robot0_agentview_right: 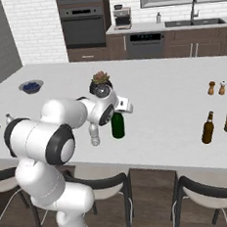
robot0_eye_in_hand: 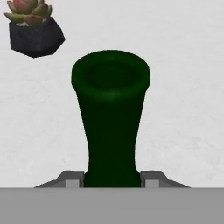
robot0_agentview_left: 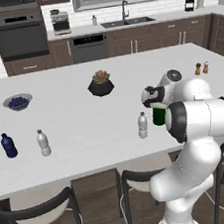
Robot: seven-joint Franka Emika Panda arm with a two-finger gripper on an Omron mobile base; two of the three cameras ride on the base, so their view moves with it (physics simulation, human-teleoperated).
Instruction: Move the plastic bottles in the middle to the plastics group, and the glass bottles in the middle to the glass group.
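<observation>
Seen closest in the hand view, the dark green wine bottle (robot0_eye_in_hand: 111,127) rises between the two grey fingers (robot0_eye_in_hand: 72,178), which are pressed against its body on both sides; the gripper (robot0_eye_in_hand: 112,180) is clamped on the bottle. In the right base view the bottle (robot0_agentview_right: 117,125) is seen upright at the near part of the white island counter (robot0_agentview_right: 163,101), under the hand, with the small clear plastic water bottle (robot0_agentview_right: 94,135) just beside it. A potted succulent (robot0_agentview_right: 100,82) stands behind. Two brown glass bottles (robot0_agentview_right: 208,128) are placed well apart from it toward the right end, near the salt and pepper shakers (robot0_agentview_right: 216,88). At the left end, a dark blue bottle (robot0_agentview_left: 8,145) and another clear water bottle (robot0_agentview_left: 43,143) stand near each other.
</observation>
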